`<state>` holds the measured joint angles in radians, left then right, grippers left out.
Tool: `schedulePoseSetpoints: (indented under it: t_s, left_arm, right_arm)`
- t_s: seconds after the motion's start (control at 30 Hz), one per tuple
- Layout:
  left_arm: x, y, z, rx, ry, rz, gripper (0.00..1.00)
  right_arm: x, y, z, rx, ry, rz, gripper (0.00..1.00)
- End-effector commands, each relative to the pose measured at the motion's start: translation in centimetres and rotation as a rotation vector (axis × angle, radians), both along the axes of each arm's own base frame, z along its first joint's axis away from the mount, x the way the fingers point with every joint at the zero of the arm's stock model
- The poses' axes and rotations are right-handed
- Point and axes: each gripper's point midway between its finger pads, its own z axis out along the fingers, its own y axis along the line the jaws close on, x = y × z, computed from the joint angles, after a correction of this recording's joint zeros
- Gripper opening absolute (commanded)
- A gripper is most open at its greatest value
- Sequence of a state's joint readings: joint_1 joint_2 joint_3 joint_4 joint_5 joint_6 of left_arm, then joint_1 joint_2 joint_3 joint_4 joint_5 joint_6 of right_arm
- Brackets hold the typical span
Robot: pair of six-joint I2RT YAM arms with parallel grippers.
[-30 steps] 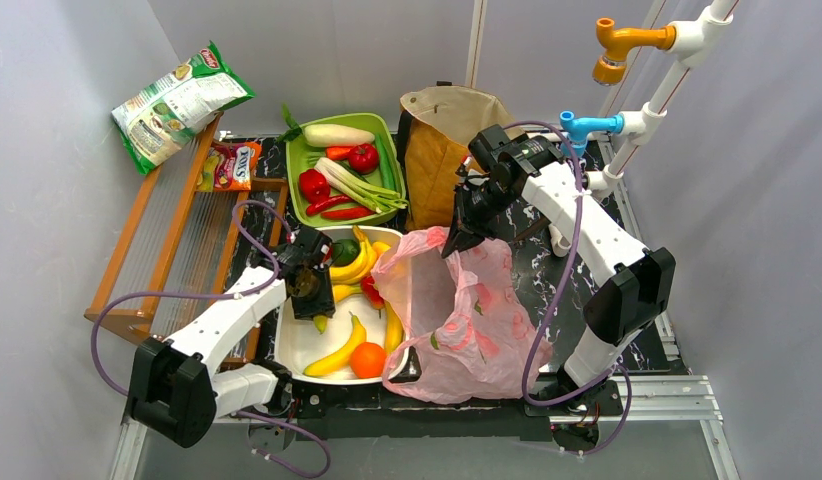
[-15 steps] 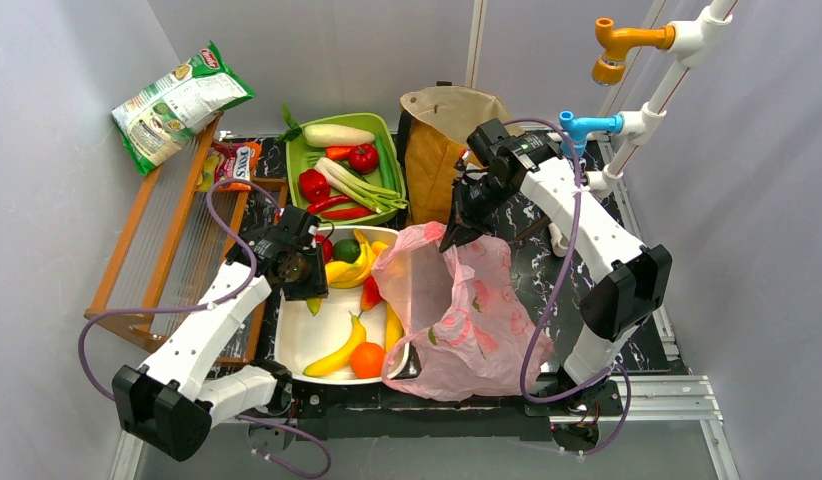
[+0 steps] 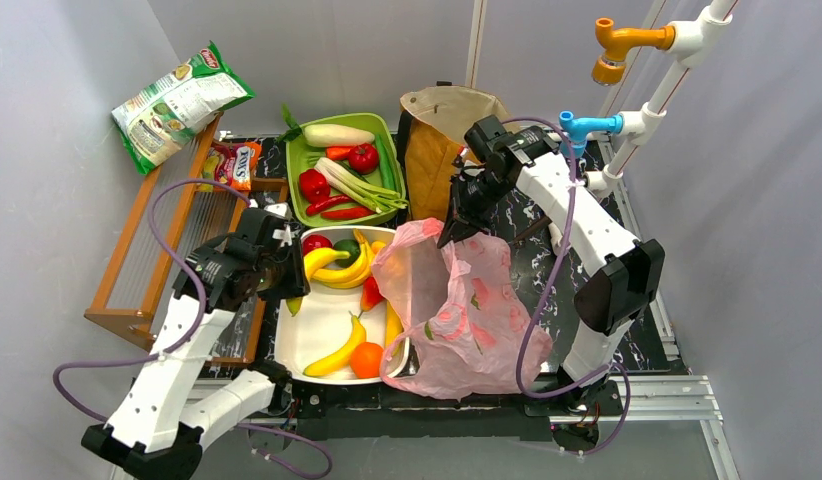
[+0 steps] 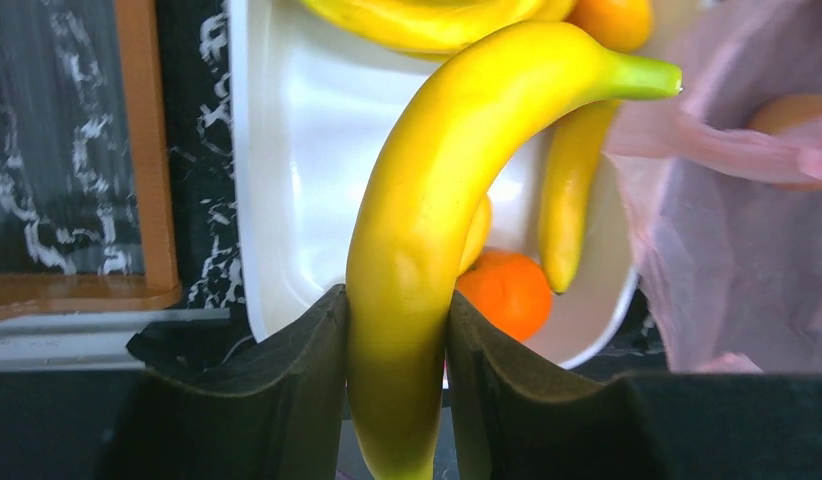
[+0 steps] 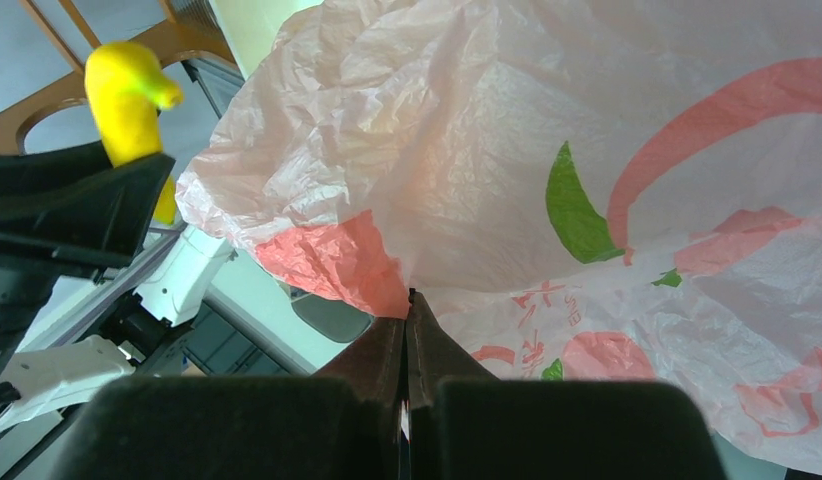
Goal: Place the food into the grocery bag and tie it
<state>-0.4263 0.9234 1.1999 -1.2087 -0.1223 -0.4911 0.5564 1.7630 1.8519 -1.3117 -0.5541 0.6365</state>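
Moved: your left arm (image 3: pixel 177 340), drawn back off the tray (image 3: pixel 322 335), jaws clamped round one banana (image 4: pixel 427 200). Right jaws: pinched tight on the bag (image 3: pixel 477 320) rim, mouth held up; banana goes in next.

Nothing reads clearly. The green-and-white crisp packet (image 3: pixel 182 103), upper left of the top view, has a red logo at its top corner, too small to make out. The orange snack packet (image 3: pixel 230 165) just below bears blurred white capitals. The grocery bag (image 5: pixel 587 200) shows creased, illegible red characters at lower centre of the right wrist view.
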Motion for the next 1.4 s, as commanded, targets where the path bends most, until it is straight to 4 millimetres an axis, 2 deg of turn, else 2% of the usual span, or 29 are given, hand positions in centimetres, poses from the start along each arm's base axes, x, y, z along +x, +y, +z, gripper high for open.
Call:
schedulePoseSetpoints:
  t_s: [0.0,0.1,0.33,0.47,0.57,0.67,0.73,0.97,1.17,1.37]
  left_arm:
    - [-0.9,-2.7,3.2,-0.147,-0.055,-0.163,0.0]
    - [-1.5,-5.7,5.8,-0.3,-0.114,-0.325,0.0]
    - [-4.1,-9.0,8.7,-0.471,-0.102,-0.573,0.0]
    - [-5.0,-10.5,9.1,-0.552,-0.063,-0.646,0.0]
    - [-5.2,-11.9,7.7,-0.574,0.057,-0.657,0.0]
    - [-4.2,-12.9,6.0,-0.51,0.139,-0.633,0.0]
    - [-3.2,-13.6,5.6,-0.489,0.156,-0.6,0.0]
    - [-0.1,-15.1,5.9,-0.483,0.135,-0.513,0.0]
    - [1.0,-16.8,5.7,-0.506,0.206,-0.545,0.0]
    - [2.0,-17.3,5.2,-0.484,0.242,-0.522,0.0]
  right_arm:
    - [0.3,0.2,1.4,0.026,-0.007,0.002,0.01]
    - [0.5,0.3,1.6,0.029,-0.006,0.007,0.01]
    - [0.7,0.1,1.8,0.02,-0.01,0.024,0.01]
    - [0.9,-0.1,1.8,0.021,-0.013,0.02,0.01]
    - [1.0,-0.2,2.0,0.025,-0.016,0.014,0.01]
    - [1.0,-0.4,2.0,0.024,-0.017,0.01,0.01]
    - [1.0,-0.6,2.1,0.024,-0.017,0.01,0.01]
    - [1.2,-0.5,2.5,0.038,-0.027,0.005,0.01]
    - [1.4,-0.5,2.7,0.042,-0.029,0.007,0.01]
    - [1.6,-0.7,3.3,0.043,-0.038,0.004,0.01]
